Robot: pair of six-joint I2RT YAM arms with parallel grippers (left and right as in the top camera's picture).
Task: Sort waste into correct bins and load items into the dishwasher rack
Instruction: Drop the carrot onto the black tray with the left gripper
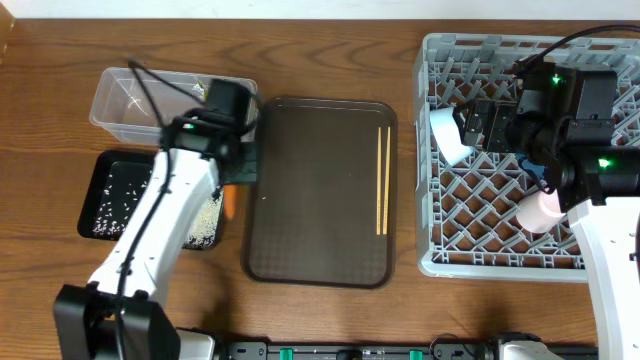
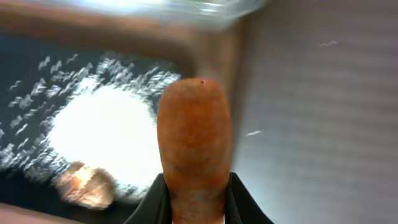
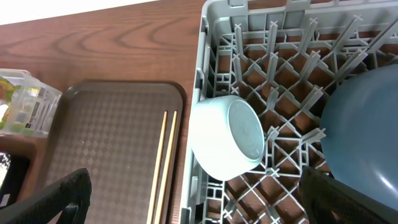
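Note:
My left gripper [image 1: 234,185] is shut on the small orange carrot [image 2: 196,143] and holds it over the right end of the black tray [image 1: 105,170]. White rice grains [image 2: 99,134] and a brown food lump [image 2: 84,183] lie in that tray. The clear tub [image 1: 130,100] stands just behind it. My right gripper [image 3: 199,205] is open and empty above the left edge of the grey dishwasher rack [image 1: 440,255]. The light blue cup stands on its side in the rack, beside the blue plate [image 3: 364,124] and the pink cup [image 1: 538,210]. The chopsticks [image 1: 382,180] lie on the brown serving tray.
The dark brown serving tray [image 1: 310,190] lies between the bins and the rack. The clear tub holds a yellow-green wrapper [image 3: 15,93]. The right arm hides part of the rack's middle.

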